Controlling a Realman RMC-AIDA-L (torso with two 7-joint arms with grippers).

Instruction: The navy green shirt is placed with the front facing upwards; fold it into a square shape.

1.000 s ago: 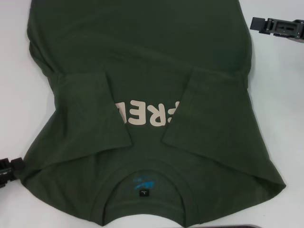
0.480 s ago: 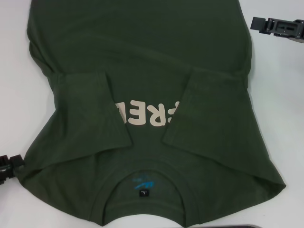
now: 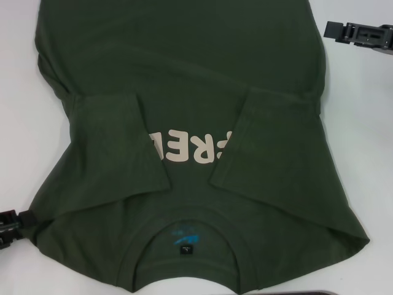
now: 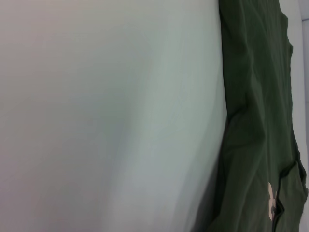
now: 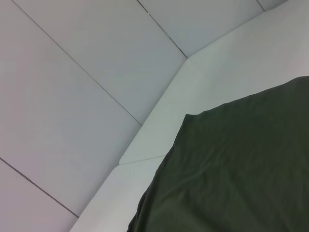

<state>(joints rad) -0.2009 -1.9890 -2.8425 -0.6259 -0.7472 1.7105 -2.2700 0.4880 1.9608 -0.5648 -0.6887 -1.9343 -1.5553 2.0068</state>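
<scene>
White table [image 3: 18, 92] under a dark olive shirt, pale tiled floor [image 5: 72, 72] beyond its edge.
Spread flat, front up, across most of the table: the navy green shirt [image 3: 184, 55], both sleeves folded in over the chest, collar nearest the camera. Readable between the sleeves, in cream block letters [image 3: 187, 147], only "RE" and parts of neighbouring letters. Inside the neck, a small black-and-blue label [image 3: 184, 241], text too small to read. Low at the shirt's shoulder edge, touching or just beside the fabric: left gripper [image 3: 11, 225]. Well apart, near the far side hem, off the cloth: right gripper [image 3: 359, 34]. Finger spread of either claw: cannot tell.
</scene>
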